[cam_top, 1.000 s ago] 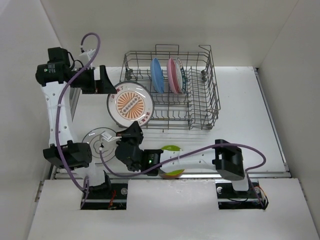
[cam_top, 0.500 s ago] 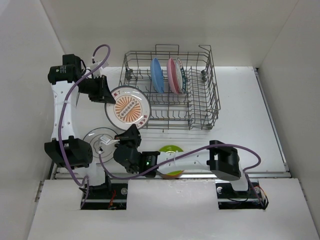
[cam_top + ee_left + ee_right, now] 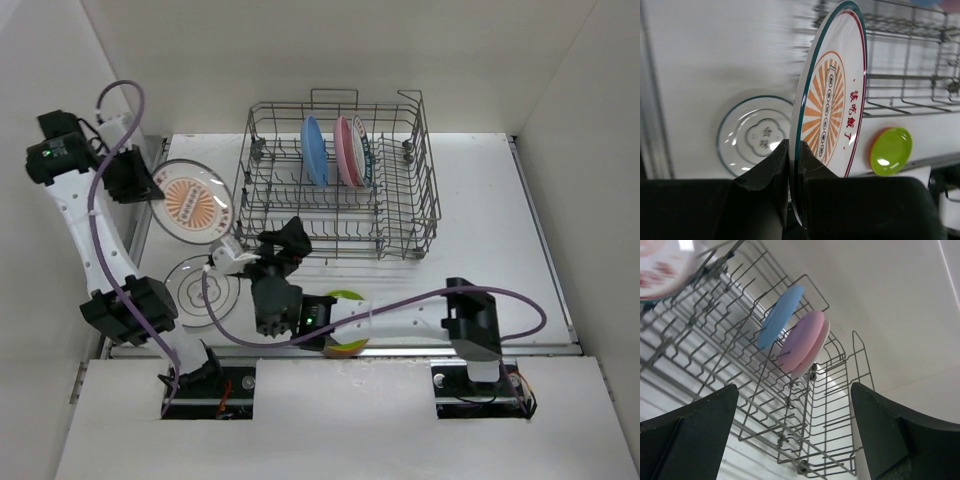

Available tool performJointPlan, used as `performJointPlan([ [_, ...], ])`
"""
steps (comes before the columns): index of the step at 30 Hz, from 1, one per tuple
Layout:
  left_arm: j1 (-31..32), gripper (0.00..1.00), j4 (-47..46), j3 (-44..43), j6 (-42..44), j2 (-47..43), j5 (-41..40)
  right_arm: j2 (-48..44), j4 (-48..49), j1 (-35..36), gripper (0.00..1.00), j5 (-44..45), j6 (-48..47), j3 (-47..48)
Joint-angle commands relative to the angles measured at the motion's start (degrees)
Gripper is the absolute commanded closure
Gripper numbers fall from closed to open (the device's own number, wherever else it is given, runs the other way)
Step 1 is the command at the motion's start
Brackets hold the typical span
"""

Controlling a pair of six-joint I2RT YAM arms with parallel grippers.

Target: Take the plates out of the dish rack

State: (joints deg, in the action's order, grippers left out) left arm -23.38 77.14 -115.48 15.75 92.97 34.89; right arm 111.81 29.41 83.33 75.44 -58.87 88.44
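My left gripper (image 3: 148,185) (image 3: 794,156) is shut on the rim of the white plate with the orange patterned centre (image 3: 195,203) (image 3: 832,95), held on edge left of the dish rack (image 3: 400,190) (image 3: 805,410). A blue plate (image 3: 313,150) (image 3: 780,315), a pink plate (image 3: 345,150) (image 3: 802,342) and a white plate with a lettered rim (image 3: 361,150) stand upright in the rack. My right gripper (image 3: 293,238) (image 3: 792,430) is open and empty at the rack's front left, facing it.
A white teal-rimmed plate (image 3: 198,290) (image 3: 757,135) lies flat on the table near the front left. A lime green plate (image 3: 343,298) (image 3: 890,150) rests on an orange one (image 3: 347,348) under my right arm. White walls close in on both sides.
My left arm has carried the patterned plate to the left, away from the rack. My right gripper has opened and swung up toward the rack.
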Motion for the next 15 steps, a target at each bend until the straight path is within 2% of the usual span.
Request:
performJointPlan([
  [1,-7.62,1.00,10.74,-2.56,2.78,-0.25,-2.01,-9.67,10.76,-0.01,0.00,3.93,4.37,-0.28],
  [3,-9.49,1.00,13.99,-1.25,7.34,0.54,-3.25,-12.83,7.53,-0.01,0.00,2.70,8.05,-0.82],
  [4,-10.10,1.00,14.00,0.59,8.41,0.55,-6.56,-13.71,5.33,-0.01,0.00,2.70,12.33,-0.82],
  [6,-10.63,1.00,13.30,6.74,10.27,0.02,-8.87,-15.65,1.45,-0.01,0.00,2.17,15.18,-1.43],
  [8,-12.99,1.00,13.30,9.73,12.54,-1.47,-7.49,-16.18,0.83,-0.01,0.00,2.86,16.51,-2.13],
  [11,-13.01,1.00,13.30,14.48,15.96,-1.47,-6.95,-17.41,-0.23,-0.01,0.00,2.87,18.70,-3.27],
  [15,-13.01,1.00,13.30,18.10,18.52,4.14,-6.15,-17.41,-1.54,-0.53,0.00,2.87,19.23,-3.81],
])
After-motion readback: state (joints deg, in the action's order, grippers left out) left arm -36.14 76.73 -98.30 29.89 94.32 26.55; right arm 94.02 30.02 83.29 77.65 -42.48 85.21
